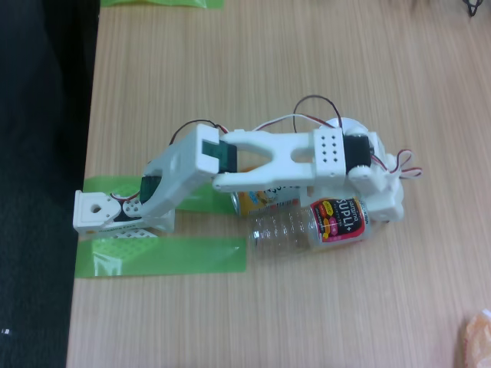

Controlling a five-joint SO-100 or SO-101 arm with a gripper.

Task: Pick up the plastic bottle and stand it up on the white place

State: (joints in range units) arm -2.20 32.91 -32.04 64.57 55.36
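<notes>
While I watched the fixed view: arm (261,157) was stretched out over the desk (307,307)
Bottle: plastic bottle (311,226) lay flat, long axis left-right, cap end tucked under the arm's head
Pincer: pincer (380,207) sat right at the cap end, honestly couldn't tell if it was clamped
White place: round white bit (354,125) peeked out behind the arm

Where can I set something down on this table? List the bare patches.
Free: the wood table beyond the arm, and the near strip below the plastic bottle and green tape strip. Crowded: the middle, where arm, bottle and an orange can bunch together. A pale object sits at the near right corner.
</notes>
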